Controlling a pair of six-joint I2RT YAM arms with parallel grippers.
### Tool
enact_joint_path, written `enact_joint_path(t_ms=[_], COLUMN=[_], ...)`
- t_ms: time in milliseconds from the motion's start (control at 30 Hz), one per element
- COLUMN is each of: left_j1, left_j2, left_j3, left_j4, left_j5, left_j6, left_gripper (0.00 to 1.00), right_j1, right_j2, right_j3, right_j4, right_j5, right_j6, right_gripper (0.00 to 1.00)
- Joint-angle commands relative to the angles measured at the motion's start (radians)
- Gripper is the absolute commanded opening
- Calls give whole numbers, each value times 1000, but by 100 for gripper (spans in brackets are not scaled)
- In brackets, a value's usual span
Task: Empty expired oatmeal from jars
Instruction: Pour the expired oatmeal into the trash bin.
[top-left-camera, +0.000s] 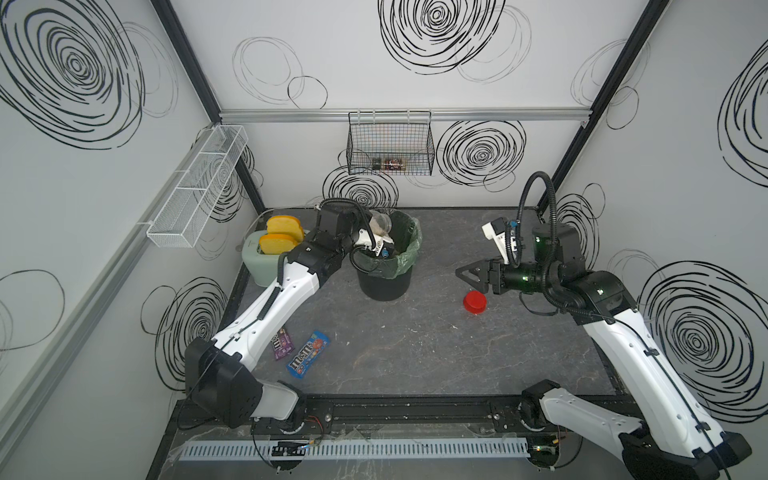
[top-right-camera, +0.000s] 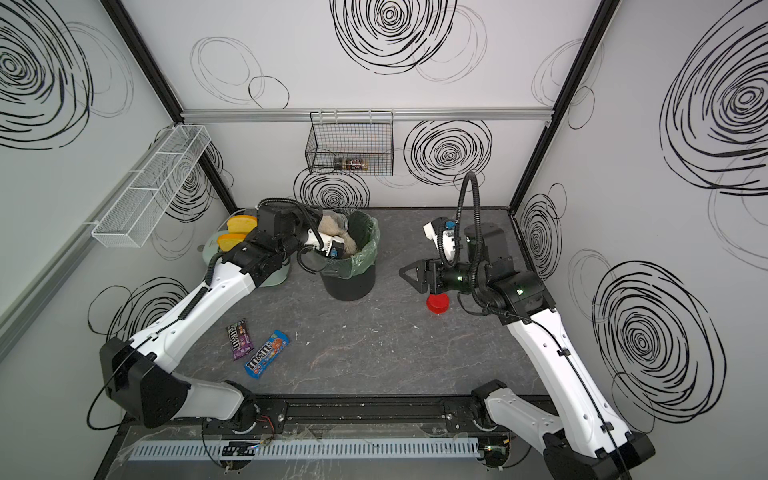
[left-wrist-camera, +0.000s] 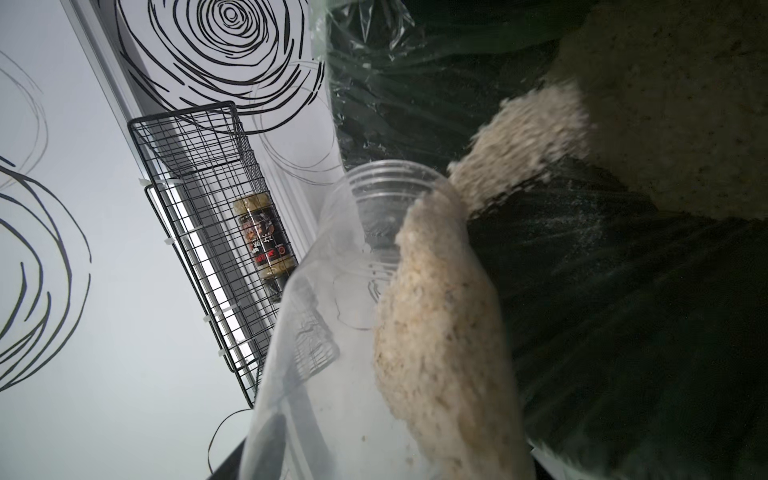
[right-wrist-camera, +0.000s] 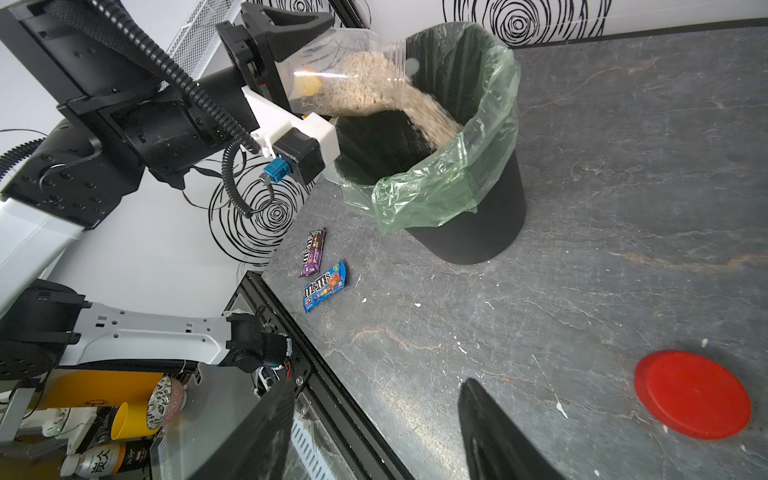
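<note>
While the small clear plastic jar (right-wrist-camera: 345, 62) lies tipped over the black round bin with green liner (right-wrist-camera: 478, 232), the left jaws are clenched on its closed end and pale beige oatmeal (right-wrist-camera: 415, 108) pours into the bin. The right jaws stand released and empty near the round red screw lid (right-wrist-camera: 692, 395) on the dark counter (right-wrist-camera: 582, 208).

Risk: the jar mouth sits just inside the rim, so outward drift would likely spill oatmeal onto the counter. A slipping grip could drop the jar into the bin.
</note>
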Motion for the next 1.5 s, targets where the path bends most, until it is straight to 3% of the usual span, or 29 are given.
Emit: enact_joint_path(t_ms=[0,100,400,767,900,1033,1333,1467], left_j1=[7,-19,38,-2,34,-25,18,-16], left_j2=[-11,-6,-58,-37,-46,-38,-22,-27], left_j3=[13,5,-17,-18,-16,-44,-2,-27], left_j4=[36,28,39,17,41,20,20,24], left_j5=[14,9,13,25,27,13,22,33], left_j6=[257,263,226,250,210,266,241,274], left_gripper=[9,8,8,7,7,5,5,5], right_j1=[5,6,6,4,5,5,5,6], right_j2=[1,3,-1,3,7,11,7,9], right_j3=[-5,-17,-17,-16,-11,-25,-26,-24], right_j4=[9,17,14,11,14,27,15,23], right_j5=[11,3,6,14,13,7,15,11], right_j6=[-21,-19,-21,-25,-22,-21,-27,-24], right_gripper=[66,66,66,66,66,66,66,66])
